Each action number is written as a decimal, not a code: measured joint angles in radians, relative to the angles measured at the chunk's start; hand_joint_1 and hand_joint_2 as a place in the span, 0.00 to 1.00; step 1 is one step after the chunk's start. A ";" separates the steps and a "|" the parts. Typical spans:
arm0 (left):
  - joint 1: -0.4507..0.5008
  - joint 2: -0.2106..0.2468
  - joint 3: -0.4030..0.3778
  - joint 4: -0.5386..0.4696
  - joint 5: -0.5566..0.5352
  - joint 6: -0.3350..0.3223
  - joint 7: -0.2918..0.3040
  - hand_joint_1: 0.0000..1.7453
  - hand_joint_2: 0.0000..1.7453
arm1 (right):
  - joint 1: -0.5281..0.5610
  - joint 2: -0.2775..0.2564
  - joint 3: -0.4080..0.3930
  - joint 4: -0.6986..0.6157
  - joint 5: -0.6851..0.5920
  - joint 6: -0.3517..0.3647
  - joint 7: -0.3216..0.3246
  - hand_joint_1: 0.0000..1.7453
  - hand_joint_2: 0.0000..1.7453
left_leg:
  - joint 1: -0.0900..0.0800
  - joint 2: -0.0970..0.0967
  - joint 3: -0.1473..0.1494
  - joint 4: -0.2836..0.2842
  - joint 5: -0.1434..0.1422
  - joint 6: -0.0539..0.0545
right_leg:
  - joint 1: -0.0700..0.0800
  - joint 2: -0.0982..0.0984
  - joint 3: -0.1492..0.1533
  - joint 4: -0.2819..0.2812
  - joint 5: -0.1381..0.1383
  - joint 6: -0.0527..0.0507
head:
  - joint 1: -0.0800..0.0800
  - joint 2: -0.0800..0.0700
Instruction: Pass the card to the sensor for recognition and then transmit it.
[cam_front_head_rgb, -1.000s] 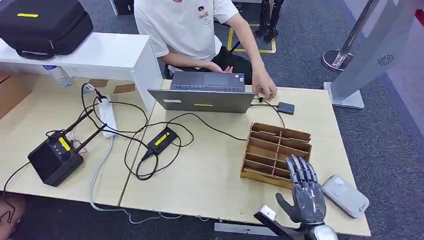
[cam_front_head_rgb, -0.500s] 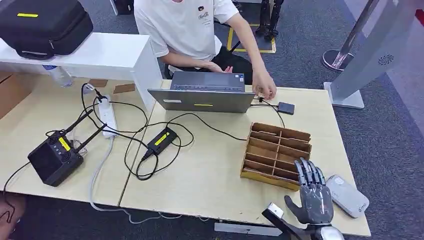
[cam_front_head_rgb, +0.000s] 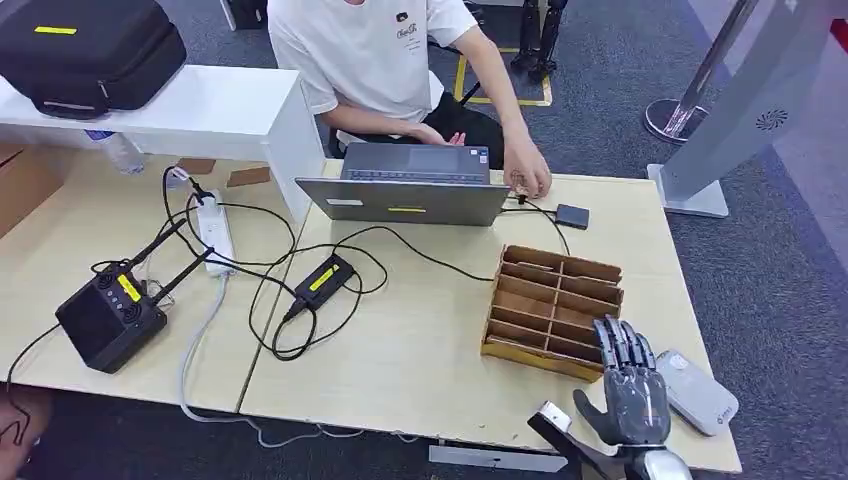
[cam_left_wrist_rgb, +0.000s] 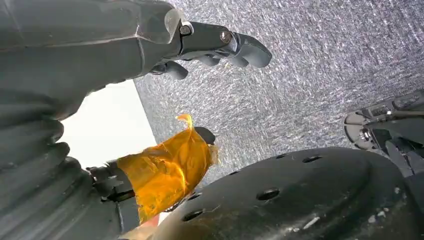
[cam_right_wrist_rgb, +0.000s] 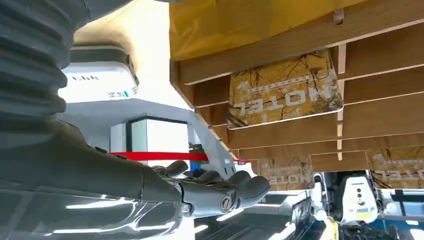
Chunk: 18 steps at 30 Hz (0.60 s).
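Right hand (cam_front_head_rgb: 634, 400): hovering over the table's (cam_front_head_rgb: 420, 350) near edge with fingers (cam_front_head_rgb: 622, 342) spread, holding nothing, squeezed between the rack (cam_front_head_rgb: 552, 310) and the sensor (cam_front_head_rgb: 697, 391).
Rack: standing just beside the fingers on their left; its slotted dividers are blocking any sideways sweep. In the right wrist view, cards (cam_right_wrist_rgb: 285, 90) are sitting in the slots.
Sensor: lying flat just right of the hand, near the table's right edge.
Middle of table: bare wood is lying open between the rack and the cables (cam_front_head_rgb: 300, 290).
Far side: a laptop (cam_front_head_rgb: 408, 185) and a person's hand (cam_front_head_rgb: 527, 175) are closing off the far edge.
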 joint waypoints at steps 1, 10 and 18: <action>0.000 0.000 0.000 0.000 0.000 0.000 0.000 0.00 1.00 | -0.001 0.000 -0.001 0.001 0.000 0.000 0.000 0.00 1.00 | 0.000 0.000 0.000 0.000 0.000 0.000 | 0.000 0.000 0.000 0.000 0.000 0.000 | 0.000 0.000; 0.000 0.000 -0.002 0.000 -0.006 0.000 0.000 0.00 1.00 | -0.017 0.003 -0.004 0.013 -0.006 0.000 0.005 0.00 1.00 | 0.000 0.000 0.000 0.000 0.000 0.000 | 0.000 0.000 0.000 0.000 0.000 0.000 | 0.000 0.000; 0.000 0.000 -0.007 0.000 -0.007 0.000 0.000 0.00 1.00 | -0.029 0.003 -0.003 0.017 -0.019 0.000 0.005 0.00 1.00 | 0.000 0.000 0.000 0.000 0.000 0.000 | 0.000 0.000 0.000 0.000 0.000 0.000 | 0.000 0.000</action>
